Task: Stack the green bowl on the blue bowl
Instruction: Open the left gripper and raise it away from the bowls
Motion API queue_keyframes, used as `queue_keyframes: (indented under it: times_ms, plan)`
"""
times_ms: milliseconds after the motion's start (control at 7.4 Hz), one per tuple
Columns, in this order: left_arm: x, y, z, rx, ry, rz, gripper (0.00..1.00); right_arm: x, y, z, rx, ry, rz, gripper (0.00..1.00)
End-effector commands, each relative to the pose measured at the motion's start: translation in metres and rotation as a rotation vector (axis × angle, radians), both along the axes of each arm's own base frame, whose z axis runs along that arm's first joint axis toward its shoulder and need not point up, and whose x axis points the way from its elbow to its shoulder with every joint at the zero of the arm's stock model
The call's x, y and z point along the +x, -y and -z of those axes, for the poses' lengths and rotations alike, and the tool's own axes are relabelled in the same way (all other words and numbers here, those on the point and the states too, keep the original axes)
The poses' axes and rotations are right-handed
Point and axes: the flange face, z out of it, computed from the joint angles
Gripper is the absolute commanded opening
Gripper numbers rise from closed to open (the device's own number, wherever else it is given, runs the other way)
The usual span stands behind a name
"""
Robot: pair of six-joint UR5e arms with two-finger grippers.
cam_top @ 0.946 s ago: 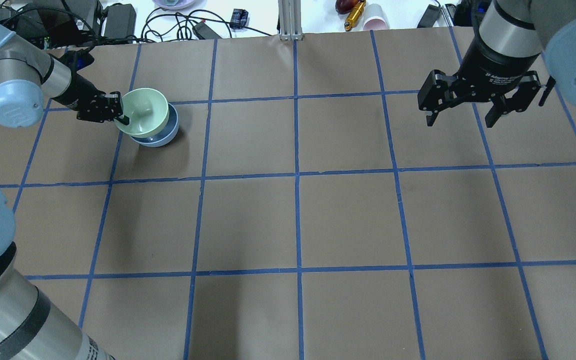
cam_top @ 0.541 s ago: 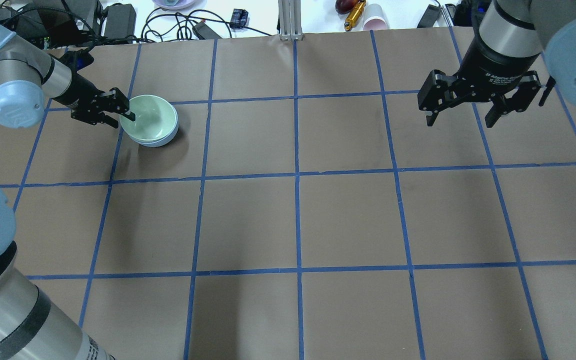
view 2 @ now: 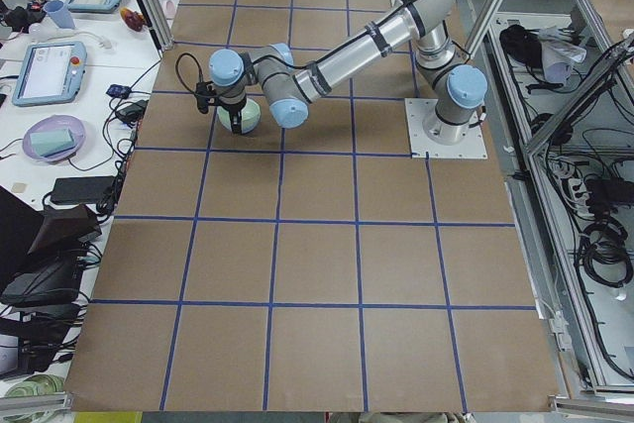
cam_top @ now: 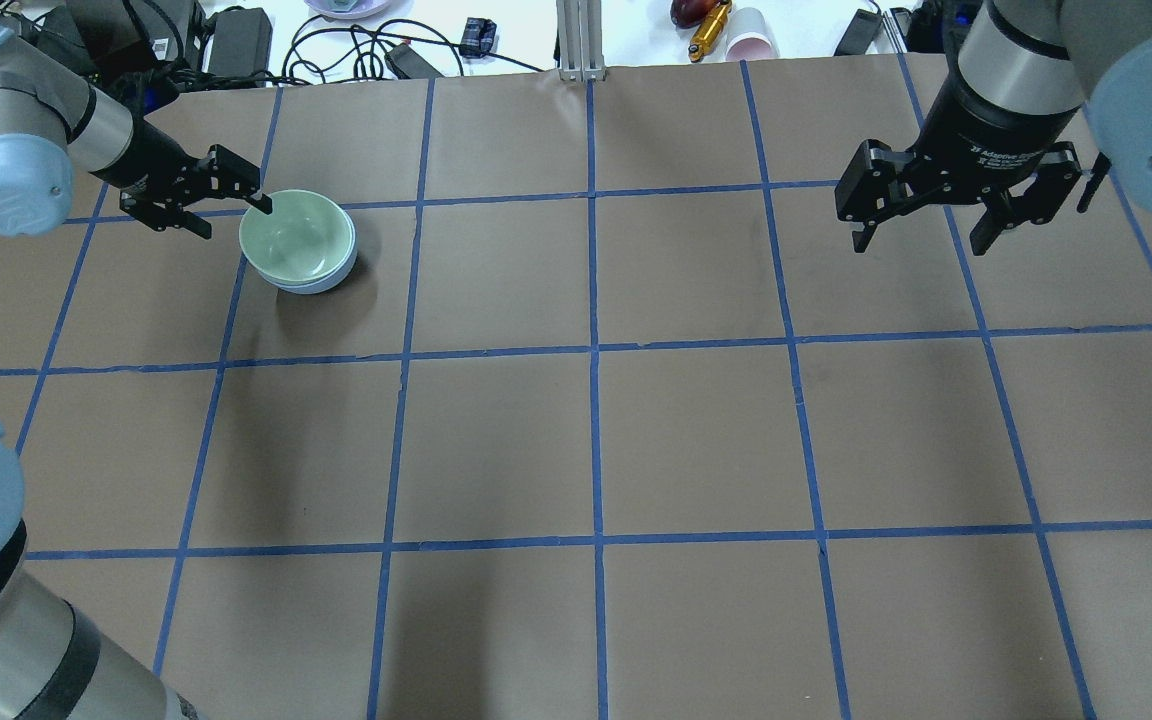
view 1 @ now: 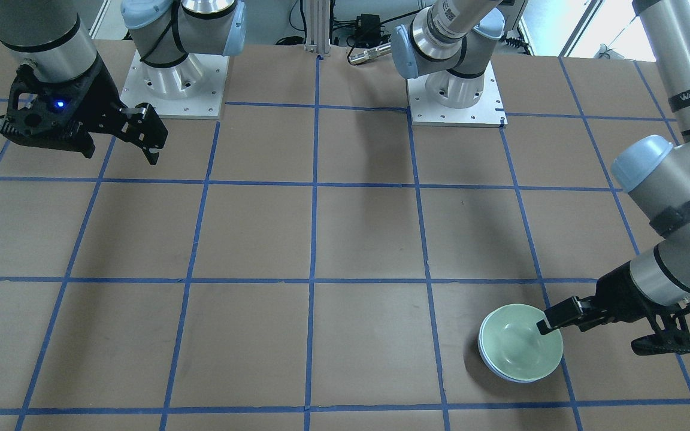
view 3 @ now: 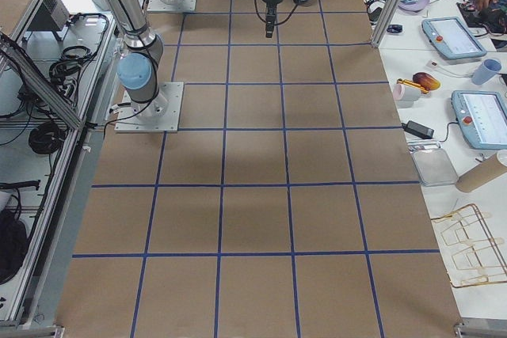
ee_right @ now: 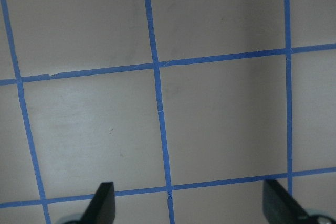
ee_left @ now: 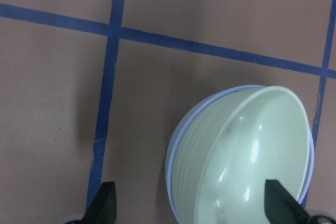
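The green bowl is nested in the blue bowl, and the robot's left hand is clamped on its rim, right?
Not quite. The green bowl is nested in the blue bowl, but the left hand is open, not clamped: the left wrist-mounted view shows its fingers spread wide, straddling the rim.

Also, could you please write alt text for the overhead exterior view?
A green bowl sits nested in a blue bowl at the left of a brown table gridded with blue tape. The open left gripper has one finger over the rim; the open right gripper hovers far right.
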Motion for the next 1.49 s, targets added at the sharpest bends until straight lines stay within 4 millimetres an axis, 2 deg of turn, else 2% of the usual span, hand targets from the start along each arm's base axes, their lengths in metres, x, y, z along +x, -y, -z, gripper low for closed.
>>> queue_keyframes:
  times_ms: [0,270,405,676,811,1081,1351]
  plan:
    - [-0.061,-0.007,-0.068,0.063,0.159,0.038,1.0,0.0,0.0,0.0,0.0,0.0,0.0,1.0]
    - [-0.117,-0.029,-0.103,0.068,0.16,-0.017,1.0,0.0,0.0,0.0,0.0,0.0,0.0,1.0]
    - [-0.142,-0.047,-0.124,0.084,0.16,0.001,1.0,0.0,0.0,0.0,0.0,0.0,0.0,1.0]
    - [-0.171,-0.085,-0.179,0.043,0.164,0.013,1.0,0.0,0.0,0.0,0.0,0.0,0.0,1.0]
    - [-0.185,-0.105,-0.197,0.027,0.166,0.034,1.0,0.0,0.0,0.0,0.0,0.0,0.0,1.0]
    - [-0.187,-0.134,-0.201,0.036,0.232,0.046,1.0,0.0,0.0,0.0,0.0,0.0,0.0,1.0]
    - [-0.192,-0.167,-0.215,0.007,0.235,0.064,1.0,0.0,0.0,0.0,0.0,0.0,0.0,1.0]
